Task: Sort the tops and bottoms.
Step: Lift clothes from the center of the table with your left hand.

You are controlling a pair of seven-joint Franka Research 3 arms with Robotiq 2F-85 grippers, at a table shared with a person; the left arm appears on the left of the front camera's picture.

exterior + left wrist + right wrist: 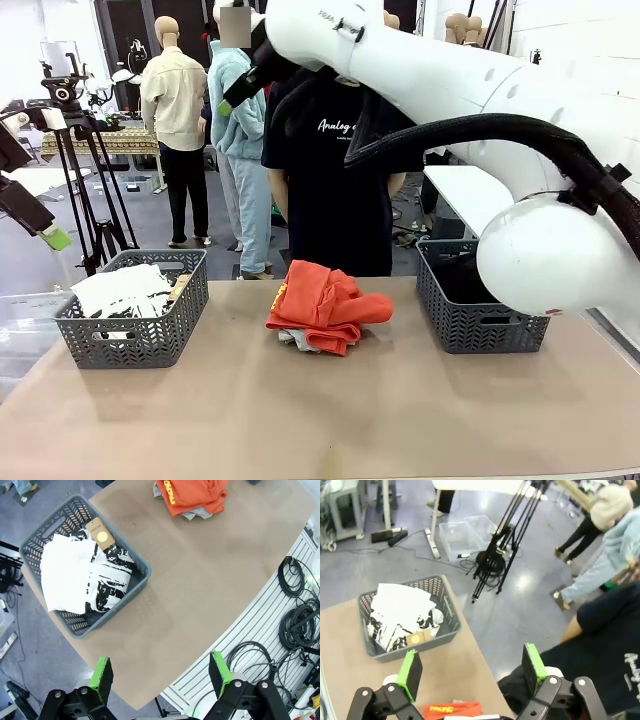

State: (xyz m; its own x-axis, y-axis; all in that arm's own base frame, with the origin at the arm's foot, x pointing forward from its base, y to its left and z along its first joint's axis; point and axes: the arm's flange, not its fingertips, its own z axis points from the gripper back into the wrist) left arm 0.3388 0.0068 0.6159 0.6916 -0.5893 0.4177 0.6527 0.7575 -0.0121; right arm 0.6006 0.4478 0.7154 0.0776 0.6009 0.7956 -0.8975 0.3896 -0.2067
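Orange top, crumpled, on the worktop toward the far edge, a little right of the middle. It lies over the light grey top, which pokes out at the pile's near left corner. Long axis of the pile runs left to right.

Left basket: white printed T-shirt inside. Right basket: dark limp fabric inside, by the look of it the black bottoms.

Right gripper: jaws spread wide, nothing between them, held high over the far side of the worktop beside the person in the black T-shirt. In its wrist view the orange top sits at the very bottom edge, between the roots of the fingers, so the pile is below and behind the fingertips.

Left gripper: jaws spread, empty, off the near left of the worktop. From there the pile lies far ahead and to the right, beyond the left basket.

Judgement: right arm is nearer. It needs to drop and pull back, closing across the pile's short side.
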